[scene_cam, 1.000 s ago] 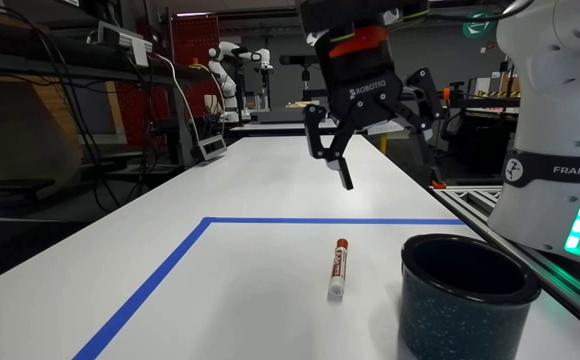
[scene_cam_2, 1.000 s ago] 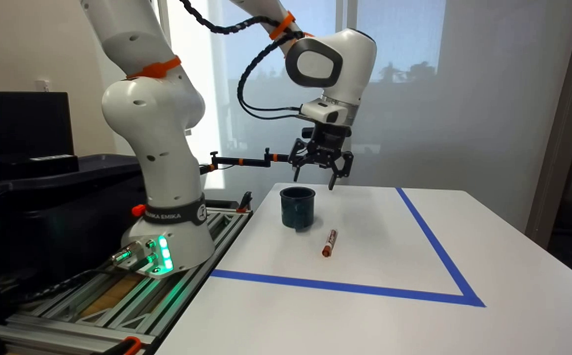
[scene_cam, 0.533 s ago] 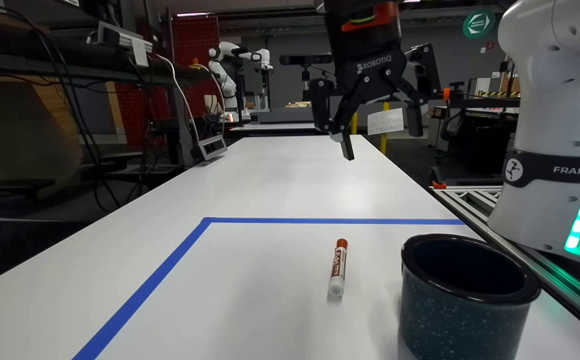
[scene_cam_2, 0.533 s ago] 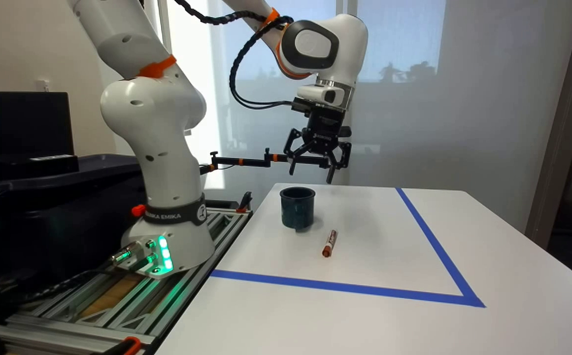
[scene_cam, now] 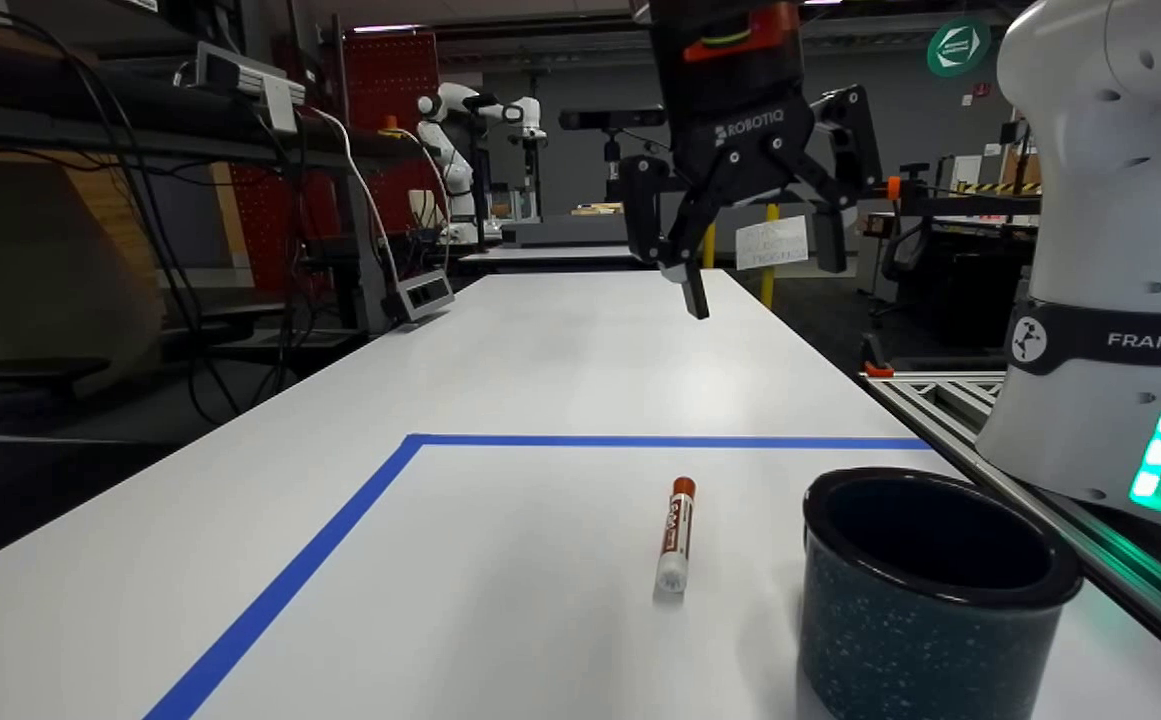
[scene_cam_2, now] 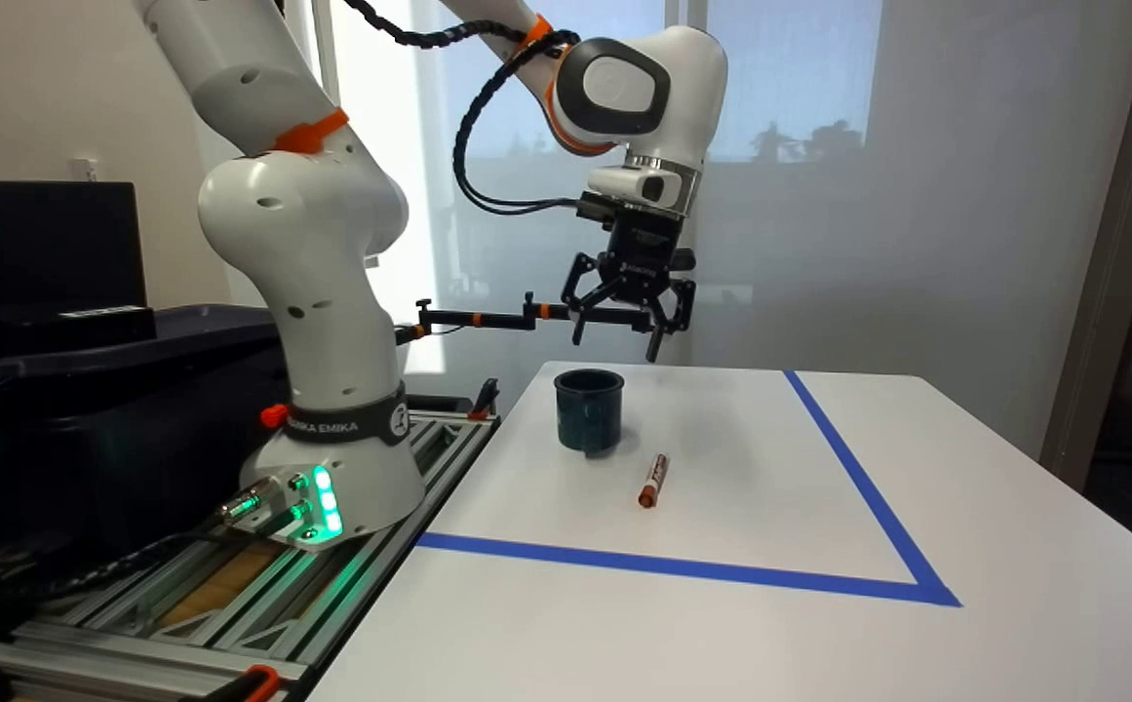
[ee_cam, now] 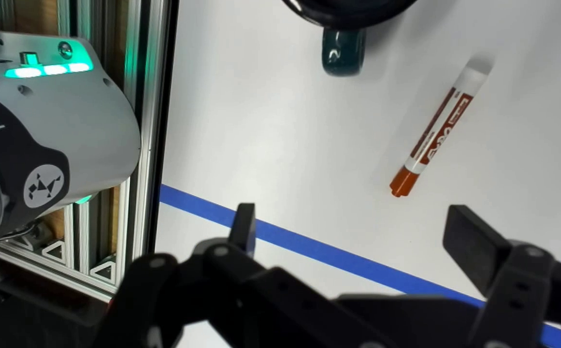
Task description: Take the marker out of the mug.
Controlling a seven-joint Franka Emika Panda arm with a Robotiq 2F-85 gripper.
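The marker [scene_cam: 677,535], red-capped with a white end, lies flat on the white table beside the mug in both exterior views [scene_cam_2: 654,481]. It also shows whole in the wrist view [ee_cam: 437,130]. The dark navy speckled mug [scene_cam: 925,650] stands upright, and also shows in an exterior view [scene_cam_2: 589,414]. In the wrist view only part of the mug's rim and its handle [ee_cam: 343,53] show at the top. The mug's inner floor is hidden. My gripper [scene_cam: 763,293] is open and empty, raised well above the table; its spread fingers show in the wrist view [ee_cam: 350,217].
Blue tape [scene_cam_2: 683,567] marks lines on the white table around the mug and marker. The robot base [scene_cam_2: 341,478] stands on a metal rail frame along the table's edge. A black bin [scene_cam_2: 107,429] stands behind the base.
My open gripper has risen and straightened a little since one second ago. It has been almost still for the last half second. The marker and mug have not moved.
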